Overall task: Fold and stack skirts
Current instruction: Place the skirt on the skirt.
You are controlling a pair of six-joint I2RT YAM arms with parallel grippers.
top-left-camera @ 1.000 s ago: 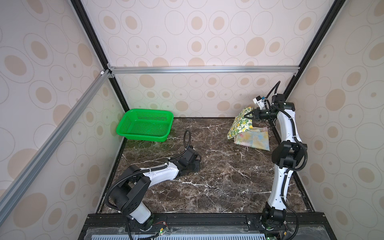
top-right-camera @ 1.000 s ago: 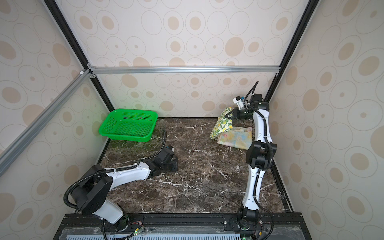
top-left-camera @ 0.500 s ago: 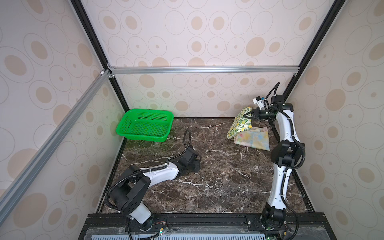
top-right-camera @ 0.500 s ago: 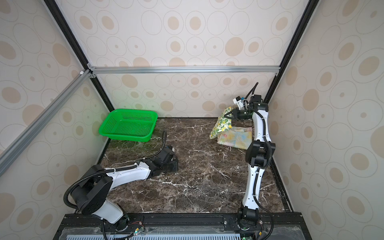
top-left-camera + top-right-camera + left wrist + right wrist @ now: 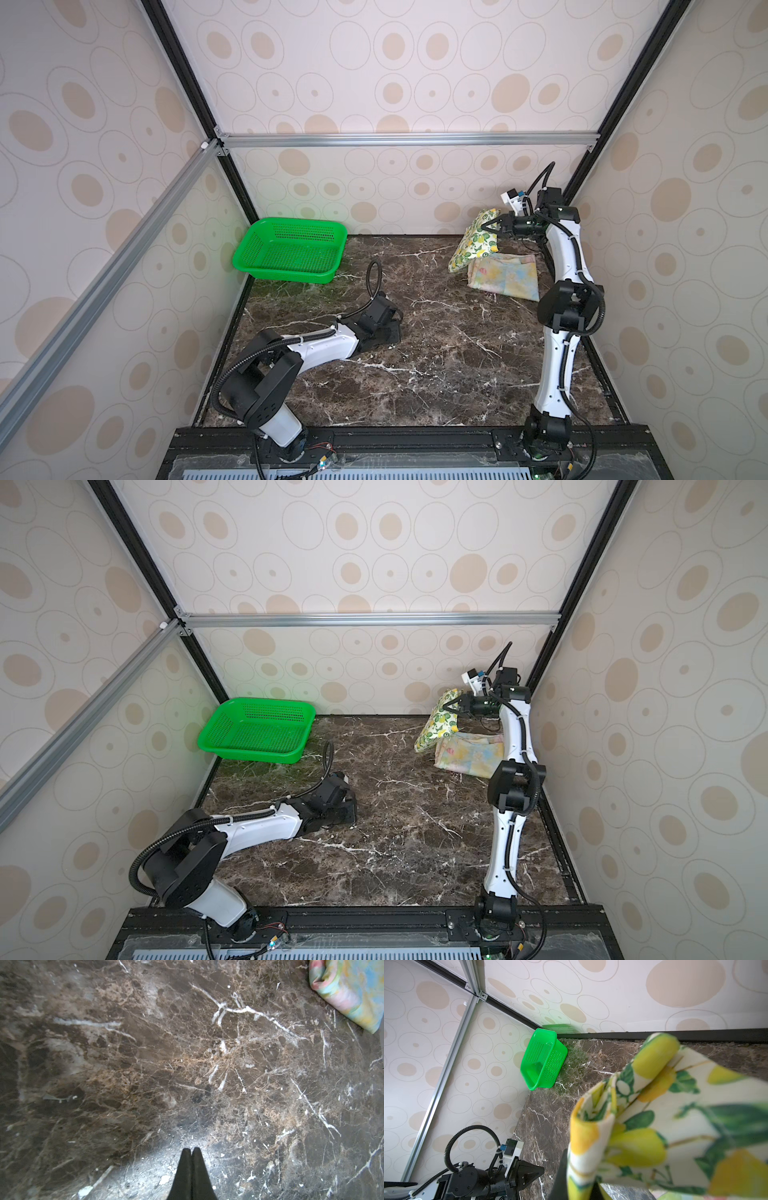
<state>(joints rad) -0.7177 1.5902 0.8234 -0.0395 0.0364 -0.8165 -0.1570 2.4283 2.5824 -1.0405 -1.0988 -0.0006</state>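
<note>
**Lemon skirt held up, little has moved**

Barely anything has shifted over the last second: my left arm and the pastel skirt sit where they were, while my right arm and the lemon skirt have moved slightly left.

In both top views my right gripper is clamped on the upper edge of the lemon skirt, at the back right corner. This skirt hangs down with its lower end at the table, just beside the pastel skirt. That one lies folded flat. My left gripper rests low on the table, well apart from both skirts. A basket stands at the back left.

From my left wrist, the left gripper has its fingers pressed together over bare marble. A corner of the pastel skirt shows at the frame's edge.

From my right wrist, the lemon skirt bunches in folds over my dark finger. The basket and left gripper lie beyond it.
</note>
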